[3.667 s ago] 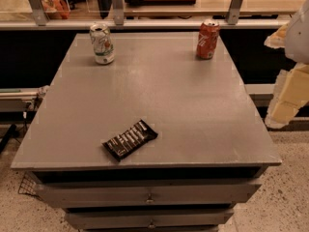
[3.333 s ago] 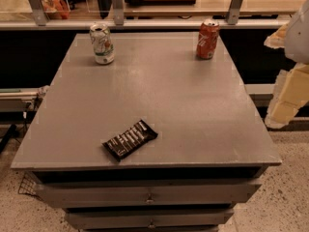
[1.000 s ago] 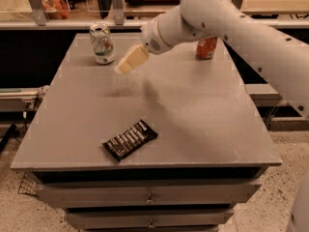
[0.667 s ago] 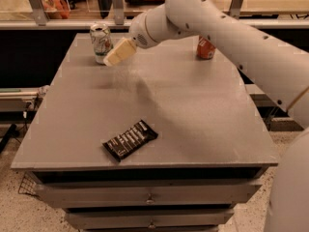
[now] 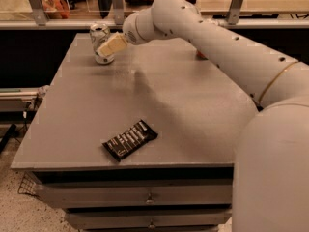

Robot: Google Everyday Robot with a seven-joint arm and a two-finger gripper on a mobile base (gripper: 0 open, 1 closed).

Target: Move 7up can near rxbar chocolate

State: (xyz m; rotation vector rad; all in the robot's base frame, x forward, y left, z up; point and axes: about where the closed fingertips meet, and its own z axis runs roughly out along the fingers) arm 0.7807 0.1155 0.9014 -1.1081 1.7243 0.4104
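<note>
- The arm (image 5: 217,47) has been swung in from the right over the last few seconds. A moment back the gripper (image 5: 108,47) was already right beside the can. Now it's been brought right up against the 7up can (image 5: 98,33) at the far-left corner of the table (image 5: 193,110).
- The can itself hasn't been shifted at all. It's upright in the same back-left spot as in the earlier views.
- Whether the gripper is spread around the can or just parked in front of it can't be told from this angle, so open or closed is left unknown. Contact looks likely, but that's only a guess.
- The rxbar chocolate (image 5: 130,139) has been left untouched. It's lying flat and skewed near the front edge, well apart from the can.
- The red can (image 5: 200,56) is now almost fully hidden behind the arm, with only a small orange-red sliver showing.
- What it means for the task: the reach can be called pretty much done, but the can hasn't been grasped yet. The whole carry from the back corner down toward the bar is still to be done.
- One thing to be watched is that a light upright can near the edge could easily get tipped or nudged off if it's bumped before it's properly held.
</note>
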